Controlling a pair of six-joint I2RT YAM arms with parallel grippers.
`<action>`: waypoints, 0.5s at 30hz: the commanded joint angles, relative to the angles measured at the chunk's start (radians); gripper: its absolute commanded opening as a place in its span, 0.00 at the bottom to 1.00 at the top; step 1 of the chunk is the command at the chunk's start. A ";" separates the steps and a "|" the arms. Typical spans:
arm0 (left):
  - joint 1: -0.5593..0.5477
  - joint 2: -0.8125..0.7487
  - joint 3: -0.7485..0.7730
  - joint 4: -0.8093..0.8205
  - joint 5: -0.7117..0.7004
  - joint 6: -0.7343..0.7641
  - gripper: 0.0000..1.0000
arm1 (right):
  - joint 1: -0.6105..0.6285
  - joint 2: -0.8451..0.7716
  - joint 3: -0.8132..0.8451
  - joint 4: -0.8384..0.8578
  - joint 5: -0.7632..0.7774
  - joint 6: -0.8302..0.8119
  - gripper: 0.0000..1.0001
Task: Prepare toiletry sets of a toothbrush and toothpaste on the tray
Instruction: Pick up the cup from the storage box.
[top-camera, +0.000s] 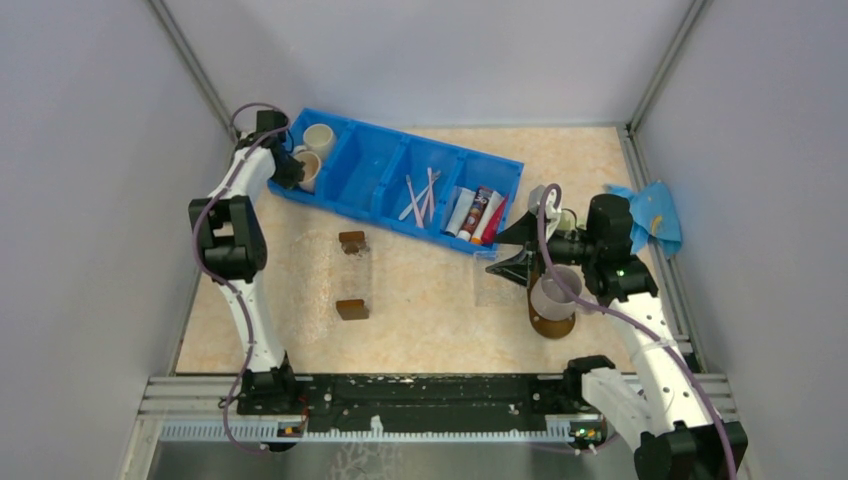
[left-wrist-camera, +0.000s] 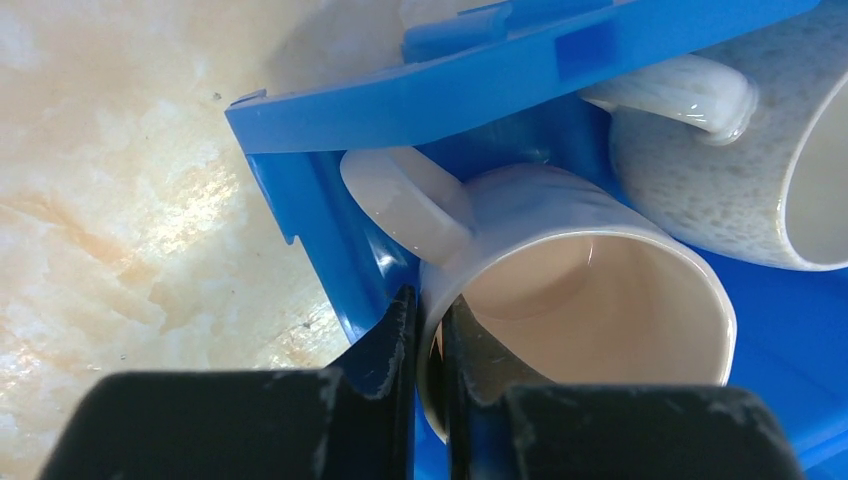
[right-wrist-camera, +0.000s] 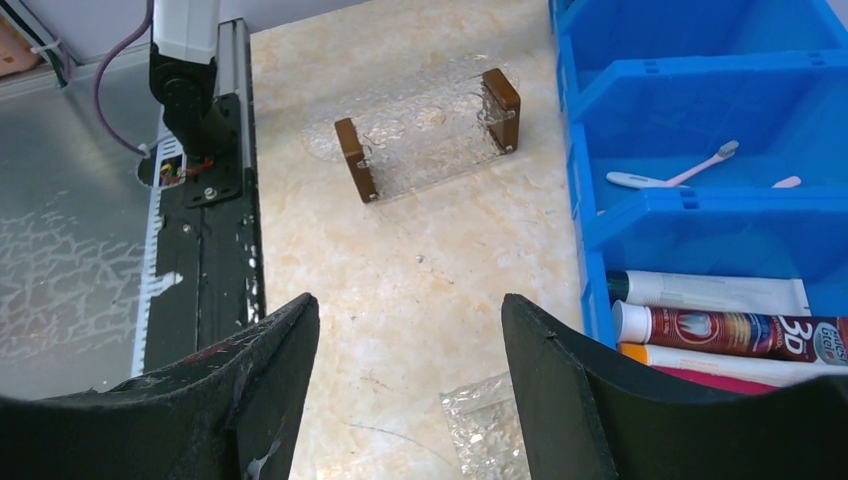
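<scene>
Where the blue bin (top-camera: 372, 172) reaches the overhead view's upper left, the left gripper (left-wrist-camera: 425, 340) pinches the wall of a cream mug (left-wrist-camera: 600, 290) — narrow — while the right gripper (right-wrist-camera: 410, 370) gapes wide, empty.

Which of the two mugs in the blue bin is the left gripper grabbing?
The smooth cream mug, not the speckled mug; the left gripper pinches its rim.

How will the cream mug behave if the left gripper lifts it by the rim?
The cream mug looks glazed and rigid, so it is probably heavy and slippery. The left gripper pinches one wall only, so it may tilt. The speckled mug sits close; a knock could chip either.
</scene>
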 joint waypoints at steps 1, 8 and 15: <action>0.005 -0.083 0.030 0.020 0.002 0.002 0.06 | 0.014 -0.004 0.018 0.005 0.001 -0.013 0.67; 0.004 -0.179 0.010 0.059 0.005 0.052 0.02 | 0.014 -0.006 0.017 0.004 0.000 -0.014 0.67; 0.004 -0.303 -0.058 0.130 0.016 0.115 0.00 | 0.014 -0.009 0.017 0.004 -0.002 -0.015 0.67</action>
